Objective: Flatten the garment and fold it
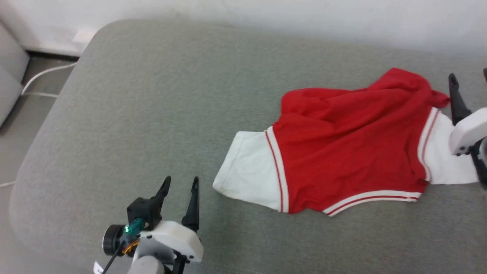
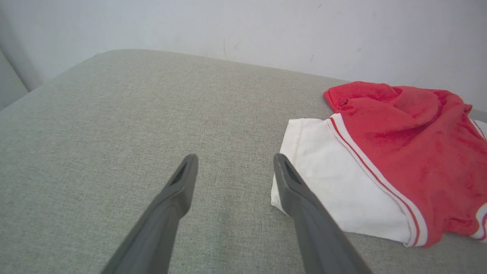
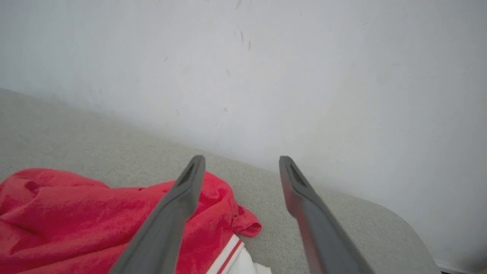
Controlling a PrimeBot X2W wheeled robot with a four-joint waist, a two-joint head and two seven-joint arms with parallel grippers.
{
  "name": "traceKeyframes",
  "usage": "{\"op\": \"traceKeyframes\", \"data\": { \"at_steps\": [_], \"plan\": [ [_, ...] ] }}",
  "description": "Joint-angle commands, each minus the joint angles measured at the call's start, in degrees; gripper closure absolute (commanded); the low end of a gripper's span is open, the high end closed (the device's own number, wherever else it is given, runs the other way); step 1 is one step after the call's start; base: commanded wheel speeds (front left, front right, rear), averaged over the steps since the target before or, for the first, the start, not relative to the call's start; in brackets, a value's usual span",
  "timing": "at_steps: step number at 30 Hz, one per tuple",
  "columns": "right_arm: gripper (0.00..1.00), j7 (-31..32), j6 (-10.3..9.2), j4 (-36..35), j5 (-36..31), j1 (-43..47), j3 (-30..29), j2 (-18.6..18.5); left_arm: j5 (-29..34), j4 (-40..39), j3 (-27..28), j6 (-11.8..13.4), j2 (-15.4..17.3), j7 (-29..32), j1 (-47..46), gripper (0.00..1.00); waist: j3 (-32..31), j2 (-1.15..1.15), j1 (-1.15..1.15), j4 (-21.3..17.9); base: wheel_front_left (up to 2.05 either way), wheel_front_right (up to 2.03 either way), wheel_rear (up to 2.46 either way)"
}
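The garment [image 1: 342, 144] lies on the right part of the grey cushion [image 1: 152, 95], far from flat; its red body is bunched into ridges toward the far side, while the striped trim [image 1: 373, 198] along the near edge lies fairly smooth. One white sleeve [image 1: 249, 171] is spread on the cushion, pointing to the robot's left; the other sleeve [image 1: 441, 160] lies at the right end, partly hidden behind the pale body of the right gripper [image 1: 468, 74] in the head view.

The right gripper's fingers stand wide apart with nothing between them; in its wrist view one finger crosses in front of the red cloth, the other in front of bare cushion and the wall [image 3: 266, 57]; whether either touches the cloth I cannot tell.

The left gripper [image 1: 182, 178] sits at the lower left of the head view, over bare cushion, near the spread sleeve but apart from it; its fingers are parted too and hold nothing; in its wrist view the right finger's tip shows just beside the sleeve's edge.

A white cable [image 1: 42, 76] runs over the floor past the cushion's left corner.
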Motion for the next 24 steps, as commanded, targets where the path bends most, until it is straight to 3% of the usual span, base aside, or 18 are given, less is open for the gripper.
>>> {"op": "traceKeyframes", "data": {
  "at_steps": [1, 9, 15, 20, 24],
  "plan": [
    [0.0, -0.5, -0.12, -1.5, 1.0, 1.7, -0.5, 0.8, -0.3, 0.0, 0.2, -0.1, 0.6, 0.3, 0.8, 0.0, -3.4, 0.0, 0.01, -4.4, 0.0, 0.0, 0.0],
    [0.0, -1.4, -0.12, -23.1, 5.9, 19.4, -6.5, 8.5, -2.0, -0.9, 0.2, -0.4, 3.6, 9.0, 2.7, 0.0, -3.6, 0.0, 0.01, -9.8, 0.0, 0.0, 0.0],
    [0.0, 0.2, -0.12, -36.6, 4.8, 30.4, -11.1, 14.8, -4.0, -2.9, -0.8, -1.6, 6.2, 20.4, 2.0, 0.0, -1.8, 0.0, 0.01, -12.8, 0.0, 0.0, 0.0],
    [0.0, 2.3, -0.12, -42.8, 4.2, 34.6, -12.7, 17.3, -3.5, -4.1, -0.9, 0.3, 8.7, 28.6, 0.4, 0.0, -0.1, 0.0, 0.01, -15.2, 0.0, 0.0, 0.0],
    [0.0, 3.1, -0.12, -44.9, 4.0, 35.6, -13.0, 18.1, -3.3, -4.7, -0.4, 1.4, 9.4, 30.2, -0.8, 0.0, 1.2, 0.0, 0.01, -16.8, 0.0, 0.0, 0.0]
  ]
}}
